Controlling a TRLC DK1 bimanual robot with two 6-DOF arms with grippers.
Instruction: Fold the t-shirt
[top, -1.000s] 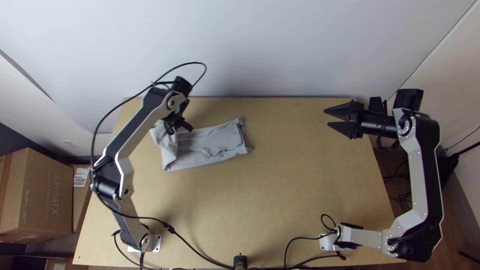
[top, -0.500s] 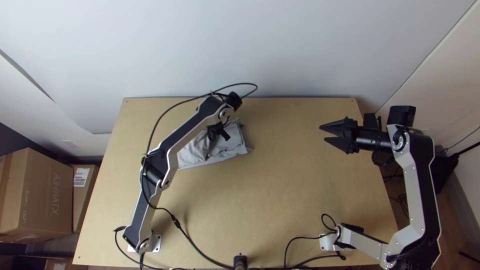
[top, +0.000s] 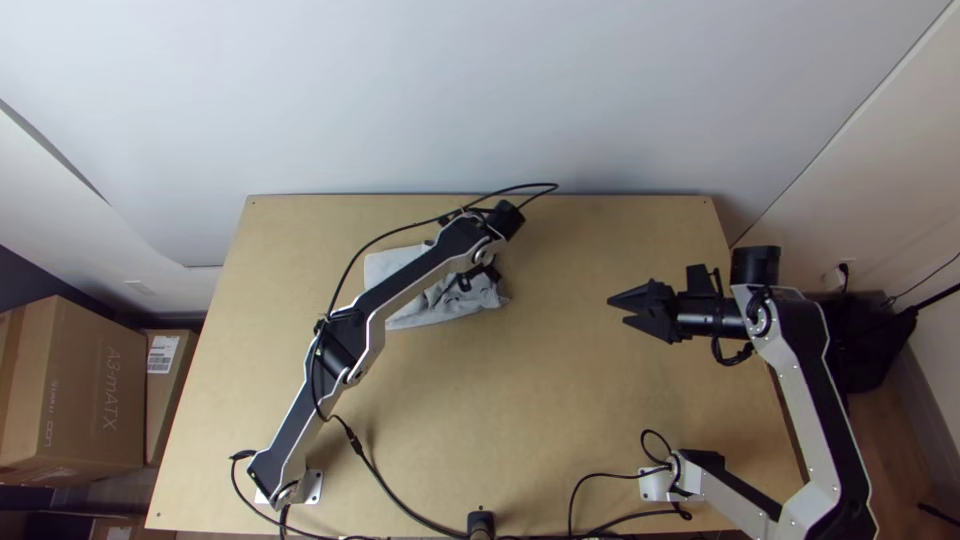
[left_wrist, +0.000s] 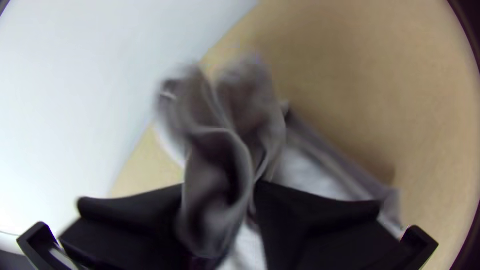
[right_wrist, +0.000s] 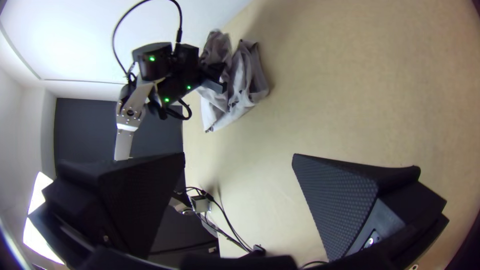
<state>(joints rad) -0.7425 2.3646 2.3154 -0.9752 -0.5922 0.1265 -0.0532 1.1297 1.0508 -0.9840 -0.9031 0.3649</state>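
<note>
On the wooden surface (top: 560, 430), near its far edge, the grey t-shirt (top: 432, 308) lies shorter than a moment ago as the left gripper (left_wrist: 220, 188), clamped on a bunch of it, sweeps its left end rightward. Another fold seems under way, still needing laying flat; the right gripper (right_wrist: 238, 155), released, edges nearer

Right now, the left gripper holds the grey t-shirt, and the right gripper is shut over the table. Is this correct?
Not quite: the right gripper is open, as the right wrist view shows. It is over the table, and the left gripper does hold the grey t-shirt.
</note>
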